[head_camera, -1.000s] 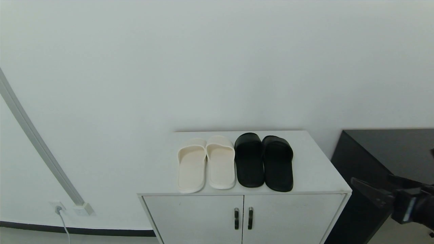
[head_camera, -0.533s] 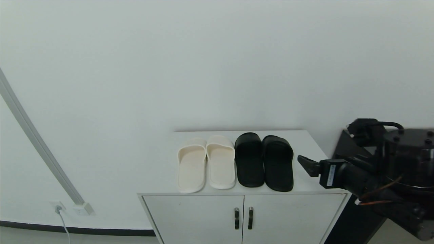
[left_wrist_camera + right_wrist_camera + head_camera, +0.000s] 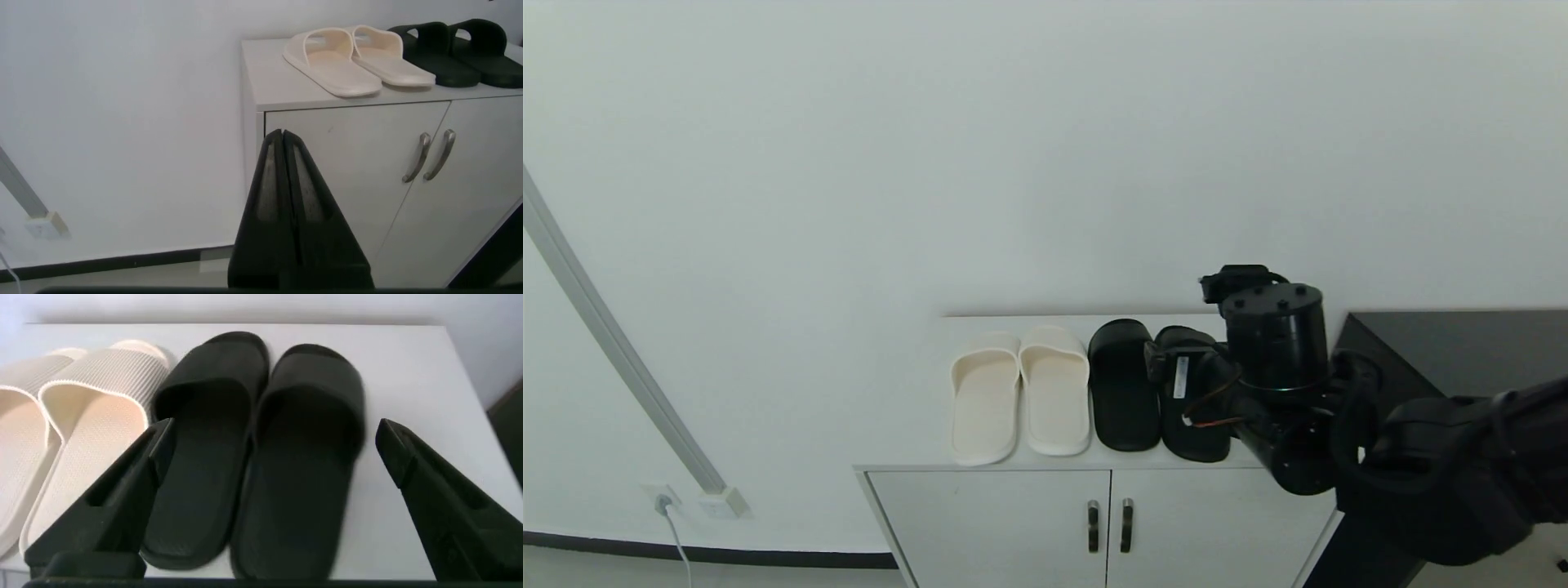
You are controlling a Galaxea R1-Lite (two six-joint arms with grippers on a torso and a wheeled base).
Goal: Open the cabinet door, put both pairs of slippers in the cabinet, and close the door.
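The right arm (image 3: 1274, 351) has swung from beside the cabinet (image 3: 915, 433) to above its top, jaws wide open over the black slippers (image 3: 306, 449) lying there. The left jaws are closed, in front of the cabinet's shut doors (image 3: 996, 527).

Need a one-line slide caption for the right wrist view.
Open right gripper above the black slippers on the cabinet top, cream slippers beside them.

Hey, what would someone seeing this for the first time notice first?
The right arm's open end effector hangs close over the black slippers on the white cabinet top. Beside them, toward the robot's left, lie cream slippers; the cabinet's two doors are shut.
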